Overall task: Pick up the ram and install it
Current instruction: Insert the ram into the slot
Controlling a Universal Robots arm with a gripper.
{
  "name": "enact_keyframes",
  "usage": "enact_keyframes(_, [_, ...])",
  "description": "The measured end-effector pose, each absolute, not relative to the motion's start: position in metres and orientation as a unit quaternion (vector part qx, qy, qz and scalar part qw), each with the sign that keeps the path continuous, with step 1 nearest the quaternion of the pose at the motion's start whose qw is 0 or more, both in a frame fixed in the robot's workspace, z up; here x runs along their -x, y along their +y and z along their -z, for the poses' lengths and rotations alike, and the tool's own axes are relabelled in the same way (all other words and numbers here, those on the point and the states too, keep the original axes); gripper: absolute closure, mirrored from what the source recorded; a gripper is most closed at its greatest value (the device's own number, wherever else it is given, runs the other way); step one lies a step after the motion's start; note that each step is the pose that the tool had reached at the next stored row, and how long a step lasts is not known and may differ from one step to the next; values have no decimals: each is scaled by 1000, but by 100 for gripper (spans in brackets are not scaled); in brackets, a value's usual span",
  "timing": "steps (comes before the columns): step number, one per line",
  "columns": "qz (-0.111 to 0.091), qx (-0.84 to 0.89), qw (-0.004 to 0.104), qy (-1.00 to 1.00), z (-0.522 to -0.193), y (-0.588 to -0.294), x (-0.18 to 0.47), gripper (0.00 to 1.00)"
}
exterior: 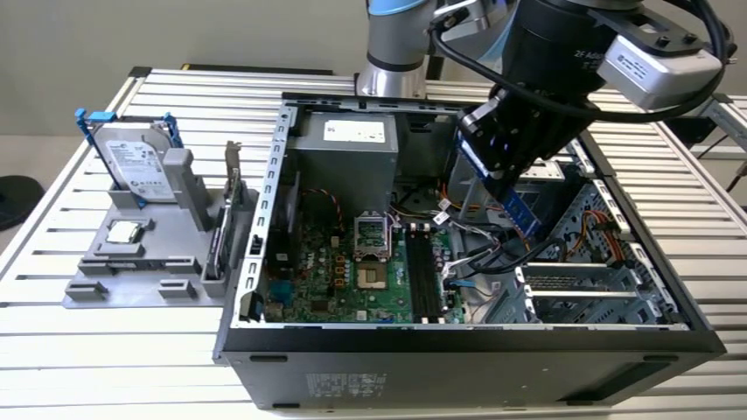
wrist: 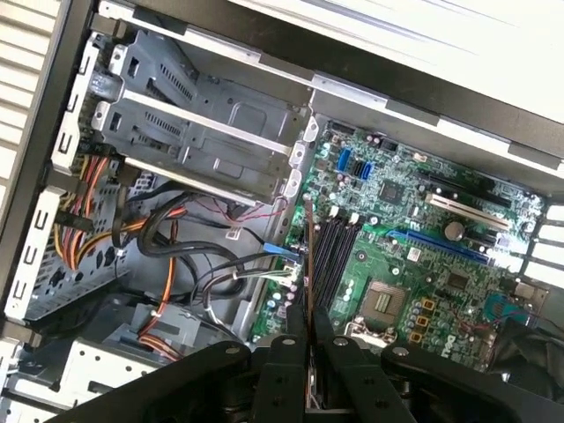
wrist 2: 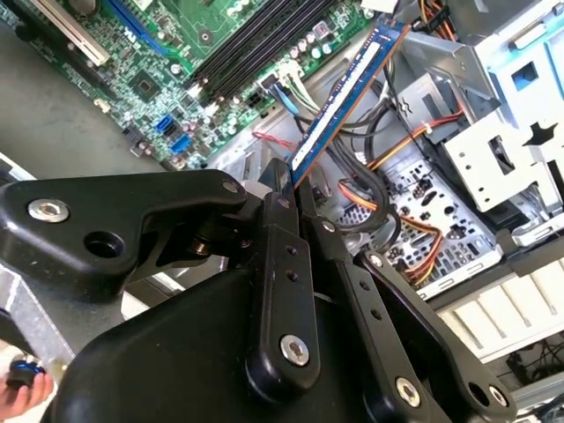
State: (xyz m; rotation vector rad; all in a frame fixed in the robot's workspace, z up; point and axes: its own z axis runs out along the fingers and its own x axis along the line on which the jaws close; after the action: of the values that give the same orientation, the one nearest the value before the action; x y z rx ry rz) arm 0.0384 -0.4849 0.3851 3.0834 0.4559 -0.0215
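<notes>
My gripper [exterior: 509, 185] hangs inside the open computer case [exterior: 467, 339], shut on the ram [exterior: 524, 215]. The ram is a long narrow stick held near its middle, one end pointing down toward the cables beside the motherboard [exterior: 338, 280]. The second wrist view shows its flat face with a pale label [wrist 2: 339, 101], sticking out from my gripper [wrist 2: 287, 187]. It appears edge-on as a thin line [wrist: 309, 264] above my gripper [wrist: 310, 333] in the first wrist view. The black memory slots [exterior: 422, 276] lie just toward the exterior view's left of the stick, also seen as slots [wrist: 335, 251].
A grey fixture [exterior: 140, 262] on the exterior view's left holds a hard drive [exterior: 138, 164], a processor chip [exterior: 122, 232] and a card with a metal bracket [exterior: 230, 210]. Loose cables [wrist: 167, 264], the power supply [exterior: 350, 144] and a metal drive cage [exterior: 583, 289] crowd the case.
</notes>
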Motion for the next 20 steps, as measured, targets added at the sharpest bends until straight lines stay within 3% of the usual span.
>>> enact_keyframes(20, [7,-995,12,99,-385,-485,-38,100])
